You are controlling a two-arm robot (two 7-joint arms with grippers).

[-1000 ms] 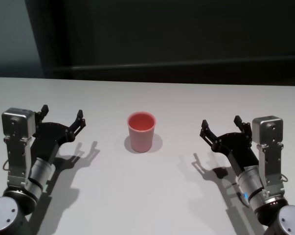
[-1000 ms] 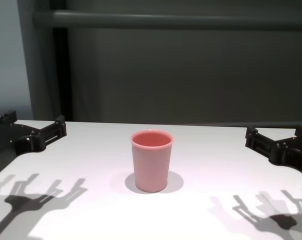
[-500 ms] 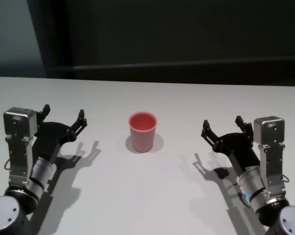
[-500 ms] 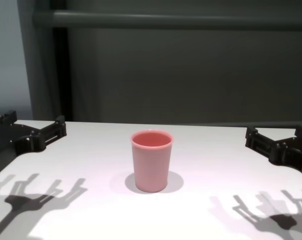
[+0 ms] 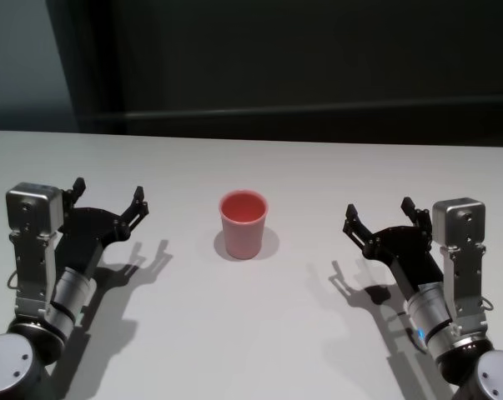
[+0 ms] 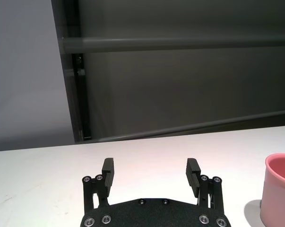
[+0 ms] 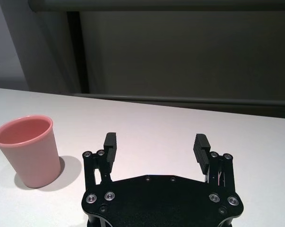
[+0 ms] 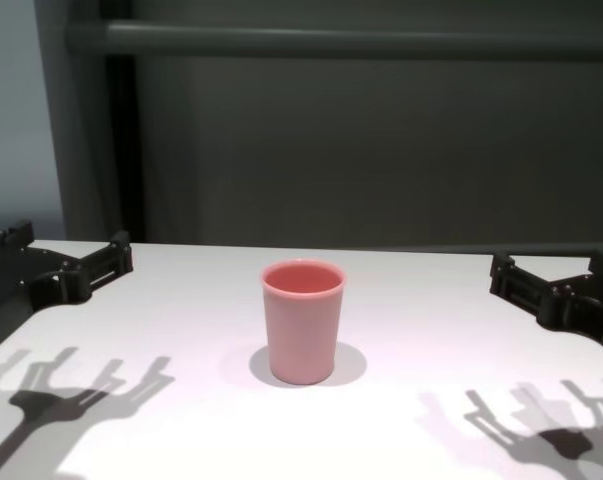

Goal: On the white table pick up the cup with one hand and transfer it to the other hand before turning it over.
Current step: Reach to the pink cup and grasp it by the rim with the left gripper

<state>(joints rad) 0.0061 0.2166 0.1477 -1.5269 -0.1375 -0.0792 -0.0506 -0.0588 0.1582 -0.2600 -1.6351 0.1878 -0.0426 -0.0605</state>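
The pink cup (image 5: 243, 223) stands upright, mouth up, in the middle of the white table (image 5: 259, 333). It also shows in the chest view (image 8: 302, 322), in the left wrist view (image 6: 278, 195) and in the right wrist view (image 7: 29, 150). My left gripper (image 5: 108, 197) is open and empty, well to the cup's left, and it shows in its wrist view (image 6: 151, 170). My right gripper (image 5: 378, 213) is open and empty, well to the cup's right, and it shows in its wrist view (image 7: 154, 145). Both hover just above the table.
A dark wall with a horizontal rail (image 8: 341, 40) stands behind the table's far edge. Bare tabletop lies between each gripper and the cup.
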